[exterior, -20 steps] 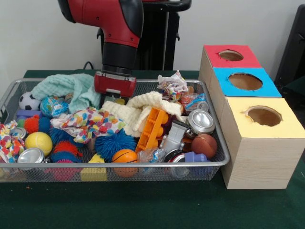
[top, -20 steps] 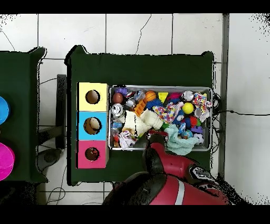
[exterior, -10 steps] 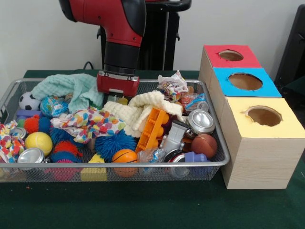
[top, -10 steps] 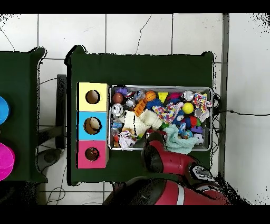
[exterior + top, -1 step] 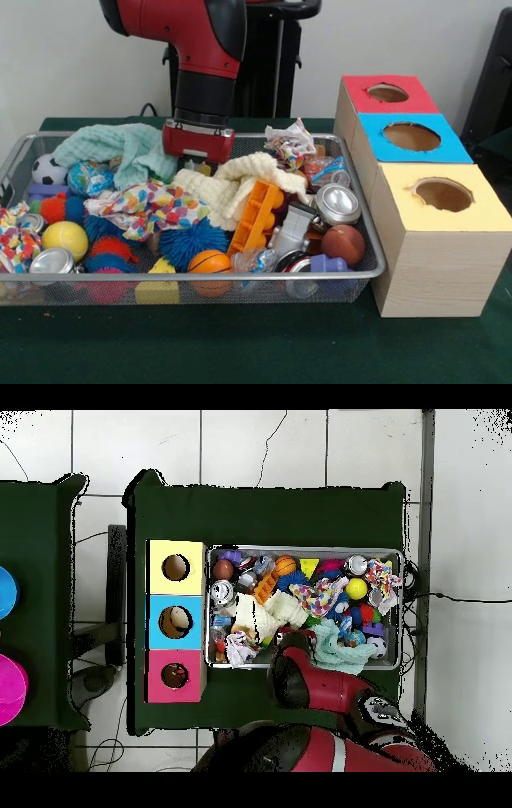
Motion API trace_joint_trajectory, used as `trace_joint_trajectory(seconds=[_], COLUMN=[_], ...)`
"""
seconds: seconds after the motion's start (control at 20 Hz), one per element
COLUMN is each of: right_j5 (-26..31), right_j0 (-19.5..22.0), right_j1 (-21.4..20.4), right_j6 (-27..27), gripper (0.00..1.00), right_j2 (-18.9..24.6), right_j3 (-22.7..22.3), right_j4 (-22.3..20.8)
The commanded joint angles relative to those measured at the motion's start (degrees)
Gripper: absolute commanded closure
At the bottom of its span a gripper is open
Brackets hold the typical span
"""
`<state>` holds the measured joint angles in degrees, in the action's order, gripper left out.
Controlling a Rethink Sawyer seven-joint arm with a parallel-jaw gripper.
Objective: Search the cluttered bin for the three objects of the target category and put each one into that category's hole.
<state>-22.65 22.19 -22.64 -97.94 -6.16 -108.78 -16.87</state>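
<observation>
Tons of junk in this bin (image 5: 240, 278), which sits on the green bench (image 5: 240, 344). My guess is that's deliberate, so the arm has to dig instead of just grabbing.

Front row is an orange basketball (image 5: 210, 262), a yellow ball (image 5: 65, 238), a can (image 5: 52, 260) and a blue spiky ball (image 5: 192, 240), with the basketball and can nearest the mesh. Behind those, an orange toy (image 5: 256, 214) leans on edge. A spotted cloth (image 5: 148, 206) is draped over the balls, with a cream cloth (image 5: 232, 180) bunched up in the middle.

At the far side, a mint cloth (image 5: 120, 148) is heaped against the back rim, just left of the gripper (image 5: 198, 144). The gripper hangs low at that rim, right where the mint and cream cloths meet. Its tip is hidden behind the cloths, so I can't tell whether it's open, shut or holding anything.

Nothing shows which category is the target. Going by where the arm is, I'd bet on the cloths: three of them, soft, crumpled, partly covering other stuff, and all in the bin.

To the right of the bin, the yellow box (image 5: 442, 210) is nearest, then the blue box (image 5: 412, 138), then the red box (image 5: 388, 93). They're butted together with their holes facing up, presumably so drops go straight down.
</observation>
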Motion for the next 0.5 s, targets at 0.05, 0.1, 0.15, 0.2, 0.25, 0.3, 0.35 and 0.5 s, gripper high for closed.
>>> trace_joint_trajectory(seconds=[0.05,0.1,0.15,0.2,0.25,0.3,0.35,0.5], right_j5=[2.48,2.01,0.97,0.18,-0.1,-0.5,-0.67,-0.26], right_j0=[0.26,0.16,-0.1,-0.21,-0.29,-0.4,-0.44,-0.32], right_j1=[-0.22,-0.15,-0.02,0.0,0.08,0.28,0.45,0.75], right_j6=[-7.94,-7.76,-7.88,-7.82,-7.87,-7.88,-7.86,-7.78], gripper=[1.0,1.0,1.0,1.0,1.0,1.0,1.0,1.0], right_j2=[3.55,3.37,2.92,2.69,2.43,2.2,2.03,1.75], right_j3=[8.08,8.19,8.09,8.09,7.99,7.94,7.93,7.96], right_j4=[2.35,2.11,2.2,2.02,2.12,2.15,2.17,2.21])
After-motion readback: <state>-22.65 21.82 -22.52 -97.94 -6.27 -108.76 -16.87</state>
